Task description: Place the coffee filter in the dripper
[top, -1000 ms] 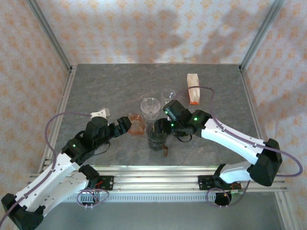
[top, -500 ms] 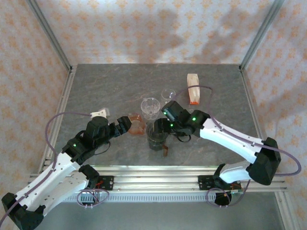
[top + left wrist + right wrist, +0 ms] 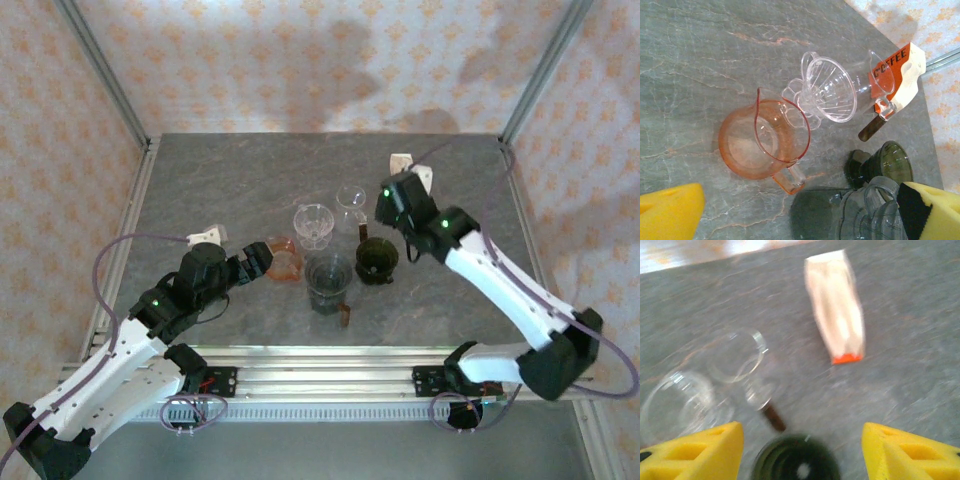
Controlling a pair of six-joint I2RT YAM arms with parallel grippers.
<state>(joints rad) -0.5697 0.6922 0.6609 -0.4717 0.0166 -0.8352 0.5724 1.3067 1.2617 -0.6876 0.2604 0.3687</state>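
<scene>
The coffee filter pack [image 3: 835, 305], a white bag with an orange end, lies flat at the back right of the table [image 3: 200, 190]; it also shows as the filter pack [image 3: 900, 62]. A dark green dripper [image 3: 377, 258] stands free on the table, right of a grey glass carafe [image 3: 328, 282]. A clear dripper [image 3: 314, 224] stands behind them. My right gripper [image 3: 392, 205] hovers open between the green dripper [image 3: 796, 462] and the pack, holding nothing. My left gripper [image 3: 258, 258] is wide open beside a pink pitcher [image 3: 762, 140], also holding nothing.
A small clear glass [image 3: 350, 198] with a brown handle [image 3: 774, 417] stands just left of the right gripper. The clear dripper [image 3: 832, 90] stands just beyond the pink pitcher's far side. Metal frame posts [image 3: 125, 110] and patterned walls close in the table.
My right gripper has pulled up and back to the right, away from the grey carafe. The dark green dripper now stands uncovered beside the carafe. The left arm has not moved.
</scene>
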